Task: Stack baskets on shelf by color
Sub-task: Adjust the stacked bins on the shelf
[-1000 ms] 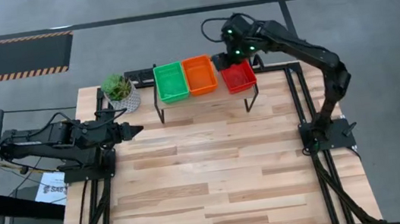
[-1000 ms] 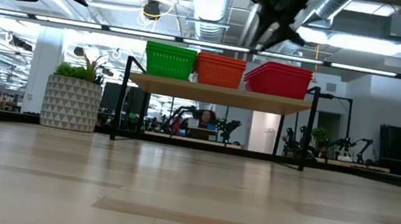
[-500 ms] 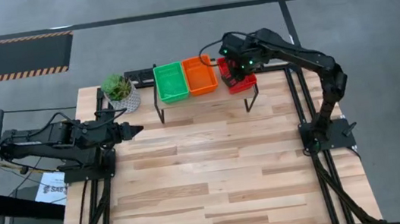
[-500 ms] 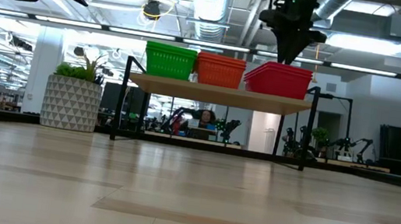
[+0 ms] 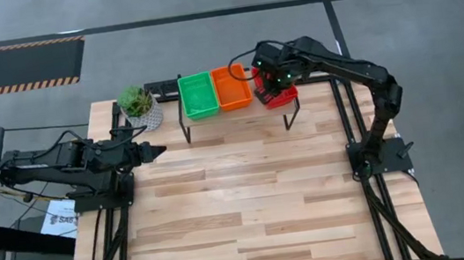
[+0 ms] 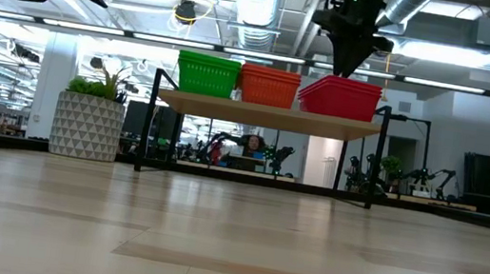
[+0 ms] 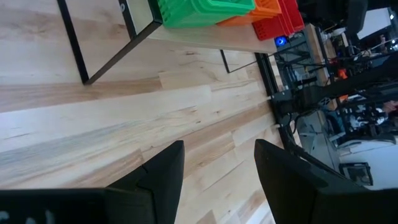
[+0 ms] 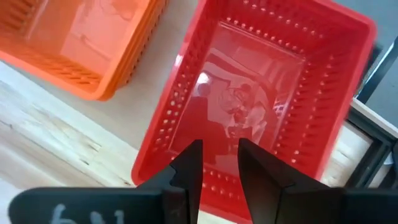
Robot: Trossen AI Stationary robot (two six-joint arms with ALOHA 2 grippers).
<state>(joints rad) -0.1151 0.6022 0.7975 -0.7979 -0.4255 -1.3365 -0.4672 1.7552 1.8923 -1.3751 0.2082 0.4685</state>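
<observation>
Three stacks of mesh baskets stand in a row on the shelf (image 6: 267,115): green (image 5: 198,95), orange (image 5: 231,87) and red (image 5: 281,99), each resting on its base. My right gripper (image 5: 275,81) hangs over the red stack (image 8: 261,93), pointing down, its tips (image 6: 344,69) just above the rim. It is open by a narrow gap (image 8: 216,155) and holds nothing. My left gripper (image 5: 156,151) waits near the table's left edge, partly open, raised above the wood.
A potted plant (image 5: 140,106) in a patterned white pot (image 6: 86,124) stands left of the shelf at the far edge. The shelf's thin black legs (image 5: 185,131) rise from the plank table (image 5: 258,198), which is bare wood in front of the shelf.
My right gripper came from behind the shelf toward the table's near edge and stopped over the red stack. It turned from a slant to pointing straight down and sank a little. The baskets have not moved.
</observation>
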